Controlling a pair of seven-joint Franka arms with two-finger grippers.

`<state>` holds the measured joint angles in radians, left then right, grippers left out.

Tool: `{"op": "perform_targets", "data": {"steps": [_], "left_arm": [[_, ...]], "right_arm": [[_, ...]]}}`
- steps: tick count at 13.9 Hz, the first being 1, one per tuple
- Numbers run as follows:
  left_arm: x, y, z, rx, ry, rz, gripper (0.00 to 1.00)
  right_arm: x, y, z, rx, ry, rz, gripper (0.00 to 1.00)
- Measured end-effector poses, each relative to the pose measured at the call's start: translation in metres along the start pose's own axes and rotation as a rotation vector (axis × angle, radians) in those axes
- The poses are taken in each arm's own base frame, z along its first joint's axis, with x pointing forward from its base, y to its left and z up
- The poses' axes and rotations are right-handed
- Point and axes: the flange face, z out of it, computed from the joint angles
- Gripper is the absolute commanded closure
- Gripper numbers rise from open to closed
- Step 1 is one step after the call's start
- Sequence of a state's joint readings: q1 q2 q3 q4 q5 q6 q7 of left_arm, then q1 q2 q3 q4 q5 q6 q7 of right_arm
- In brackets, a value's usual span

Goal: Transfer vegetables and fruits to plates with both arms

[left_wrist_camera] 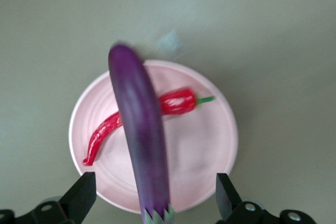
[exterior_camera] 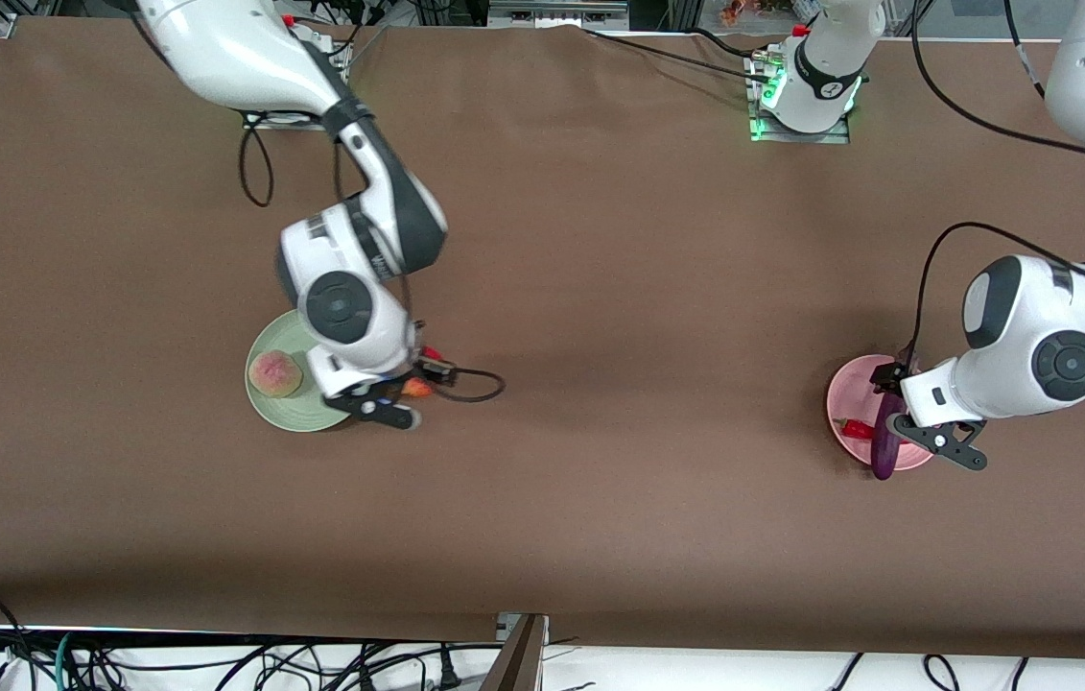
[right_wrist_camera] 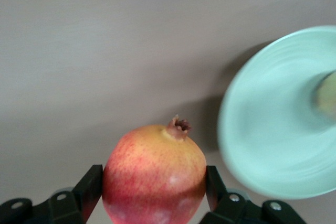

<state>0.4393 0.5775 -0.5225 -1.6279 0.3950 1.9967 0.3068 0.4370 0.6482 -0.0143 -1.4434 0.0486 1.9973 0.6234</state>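
Note:
My left gripper (exterior_camera: pixel 931 440) (left_wrist_camera: pixel 154 190) is over the pink plate (exterior_camera: pixel 844 389) (left_wrist_camera: pixel 210 145), fingers wide open. The purple eggplant (exterior_camera: pixel 885 441) (left_wrist_camera: pixel 139 124) lies between them without touching either finger. It crosses the red chili pepper (exterior_camera: pixel 854 427) (left_wrist_camera: pixel 176 102) on the plate, and one end sticks out over the rim nearer to the front camera. My right gripper (exterior_camera: pixel 389 403) (right_wrist_camera: pixel 153 182) is shut on the red-orange pomegranate (exterior_camera: pixel 416 388) (right_wrist_camera: pixel 155 174), beside the pale green plate (exterior_camera: pixel 297 415) (right_wrist_camera: pixel 268 129). The peach (exterior_camera: pixel 274 374) sits on that plate.
The brown tabletop (exterior_camera: pixel 619 288) stretches wide between the two plates. A black cable (exterior_camera: pixel 475 384) loops from the right wrist over the table beside the green plate. Cables hang along the table's front edge (exterior_camera: pixel 216 662).

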Motion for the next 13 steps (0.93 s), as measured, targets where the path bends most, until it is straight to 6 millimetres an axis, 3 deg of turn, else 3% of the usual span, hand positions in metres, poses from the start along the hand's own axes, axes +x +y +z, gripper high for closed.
{"op": "perform_targets", "data": {"steps": [2,3,4,5,6,9,11,13], "left_arm": [[0.01,0.033,-0.066,0.022,-0.006,0.003,0.0],[0.01,0.045,-0.096,0.033,-0.017,-0.016,0.0],[0.009,0.054,-0.122,0.034,-0.028,-0.034,0.0],[0.006,0.062,-0.148,0.028,-0.04,-0.053,0.0],[0.003,0.068,-0.173,0.029,-0.043,-0.075,0.0],[-0.002,0.119,-0.243,0.078,-0.002,-0.212,0.0],[-0.019,0.143,-0.27,0.018,0.047,-0.309,0.0],[-0.05,0.13,-0.272,-0.002,0.097,-0.391,0.0]], "right_arm": [[0.019,0.06,0.02,0.017,-0.01,-0.072,0.65],[0.024,0.086,0.031,0.025,-0.004,-0.095,0.56],[0.026,0.105,0.042,0.032,-0.002,-0.109,0.43],[0.025,0.115,0.05,0.04,-0.003,-0.12,0.11],[0.023,0.12,0.057,0.049,-0.002,-0.129,0.0],[0.018,0.12,0.066,0.059,0.001,-0.129,0.0],[0.018,0.12,0.062,0.06,0.003,-0.128,0.0],[0.018,0.119,0.046,0.066,0.012,-0.132,0.0]]}}
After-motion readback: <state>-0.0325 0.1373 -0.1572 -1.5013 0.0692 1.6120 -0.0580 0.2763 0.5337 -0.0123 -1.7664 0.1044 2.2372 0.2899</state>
